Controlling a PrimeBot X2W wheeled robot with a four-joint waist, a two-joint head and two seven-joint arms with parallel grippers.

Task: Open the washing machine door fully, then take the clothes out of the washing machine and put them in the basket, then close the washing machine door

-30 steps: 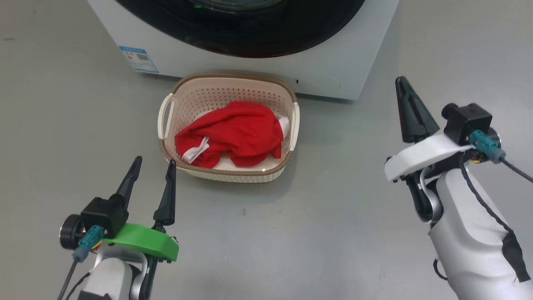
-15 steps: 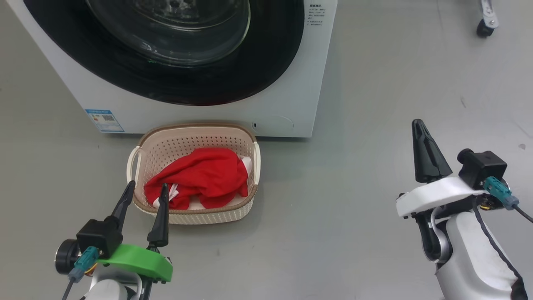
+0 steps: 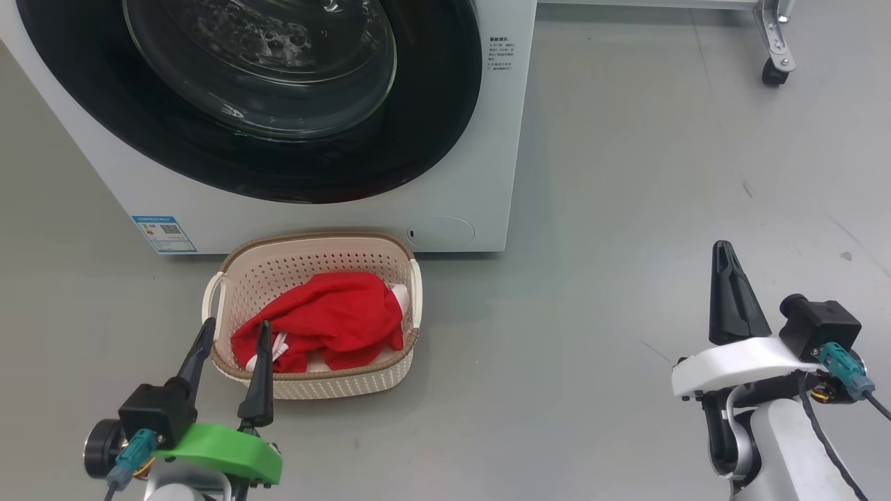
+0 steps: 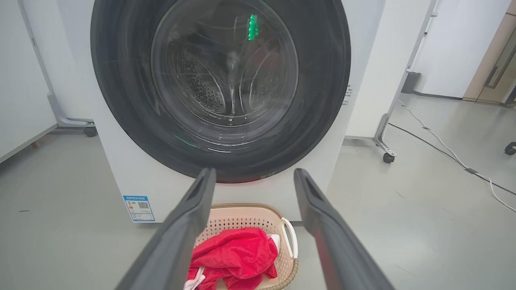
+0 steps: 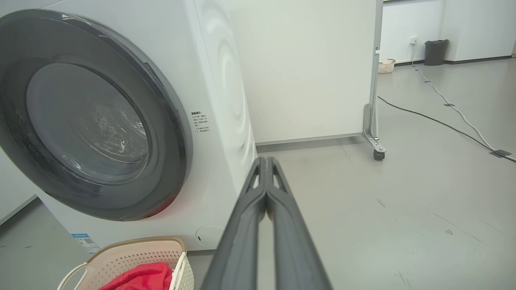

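The washing machine [image 3: 487, 139] stands white at the top left, and its door [image 3: 431, 125] with the black rim and glass bowl lies shut against the front. The same door [image 4: 121, 100] faces the left wrist camera; it [image 5: 173, 133] appears at an angle in the right wrist view. The red clothes [image 3: 327, 320] lie in the cream basket [image 3: 348, 383] on the floor before the machine. My left gripper [image 3: 233, 330] is open and empty, its tips just over the basket's near left rim. My right gripper [image 3: 724, 247] is shut and empty, far to the right over bare floor.
A wheeled stand's caster [image 3: 773, 69] sits at the top right. A white partition panel [image 5: 306, 68] on casters stands behind the machine, and a cable [image 5: 451, 104] runs across the floor to the right. Open grey floor [image 3: 592, 313] lies between basket and right arm.
The head camera has tilted up, so the machine's door and front now fill more of the picture. Both grippers keep their states; the clothes stay in the basket.
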